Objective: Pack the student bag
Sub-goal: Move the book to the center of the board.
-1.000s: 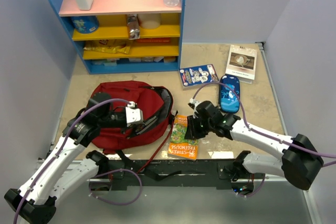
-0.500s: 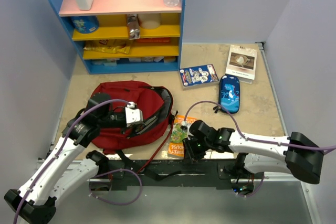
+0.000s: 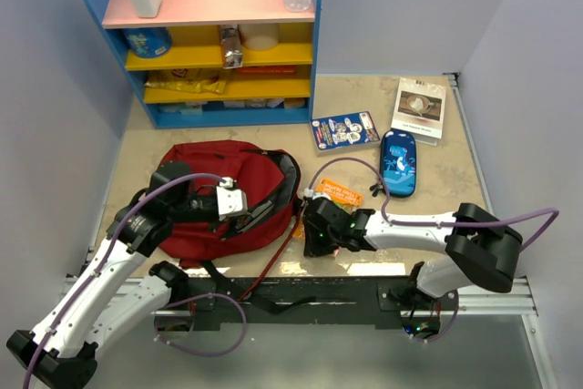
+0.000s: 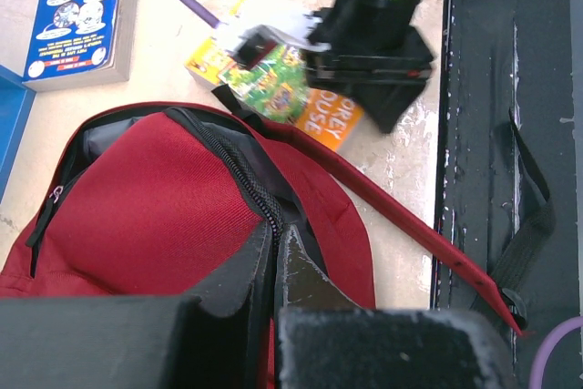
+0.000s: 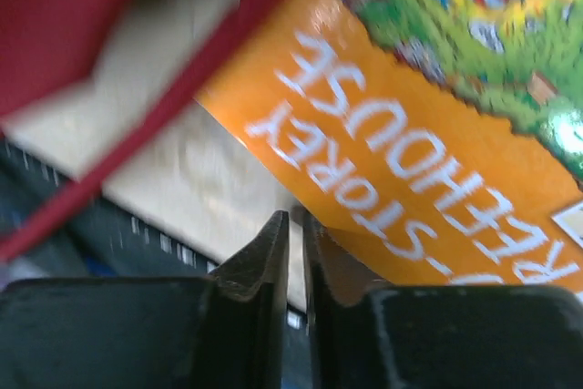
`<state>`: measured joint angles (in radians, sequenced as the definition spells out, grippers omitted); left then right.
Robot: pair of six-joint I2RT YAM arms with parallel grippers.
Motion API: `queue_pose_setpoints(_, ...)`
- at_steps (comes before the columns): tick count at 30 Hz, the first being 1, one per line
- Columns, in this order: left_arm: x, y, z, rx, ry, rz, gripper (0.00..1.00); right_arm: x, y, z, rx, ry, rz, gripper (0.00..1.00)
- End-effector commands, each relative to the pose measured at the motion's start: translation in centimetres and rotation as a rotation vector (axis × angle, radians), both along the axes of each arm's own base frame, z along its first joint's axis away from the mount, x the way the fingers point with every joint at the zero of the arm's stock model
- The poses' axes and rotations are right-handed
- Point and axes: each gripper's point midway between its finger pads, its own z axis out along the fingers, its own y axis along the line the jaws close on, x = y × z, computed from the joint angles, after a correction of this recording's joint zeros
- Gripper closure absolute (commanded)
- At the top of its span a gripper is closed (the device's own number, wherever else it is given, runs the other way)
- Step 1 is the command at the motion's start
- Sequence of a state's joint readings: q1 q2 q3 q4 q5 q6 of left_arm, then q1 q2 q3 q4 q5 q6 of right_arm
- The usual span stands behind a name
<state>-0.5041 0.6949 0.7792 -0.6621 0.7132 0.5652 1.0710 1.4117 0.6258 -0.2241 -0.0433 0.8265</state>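
Moving the book beside the open bag

The dark red bag [image 3: 246, 163] lies on the table [image 3: 437, 193] in front of the left arm, with its zipped mouth [image 4: 100, 138] facing right. The left claw [image 4: 276, 257] is clenched on the edge of the bag beside the zip and holds that lip up off the lower side. The right claw [image 5: 296, 243] is just beside the bag. Its fingers are pinched nearly together on the lower edge of the orange book [image 5: 410, 179], which sits tilted above the table.

We judge the step in hand to be moving this book across the table. To pack it afterwards, we should lead with a corner or the narrow edge and aim it under the raised lip. The cover should stay close to level so it slips along the lining instead of butting against the zip. One red strap [image 4: 392, 211] trails across the path, so we lift over it and don't drag through it. The grip is only at the edge, so we move slowly and avoid sharp turns of the wrist. We let go only once most of the book is past the zip
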Motion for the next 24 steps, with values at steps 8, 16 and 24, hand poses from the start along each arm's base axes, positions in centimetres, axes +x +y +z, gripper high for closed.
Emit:
queue_pose_setpoints(8,0.0,-0.6,3.7,-0.076,-0.098,-0.042,1.00,12.2,2.7,5.2,0.084,-0.351,-0.178,0.61)
queue_pose_setpoints(16,0.0,-0.6,3.8,-0.077,-0.101,-0.039,1.00,20.1,-2.3,9.0,0.060,-0.451,-0.308,0.44)
queue_pose_setpoints(24,0.0,-0.6,4.1,-0.079,-0.102,-0.039,1.00,25.7,-10.2,10.4,-0.063,-0.540,-0.462,0.04)
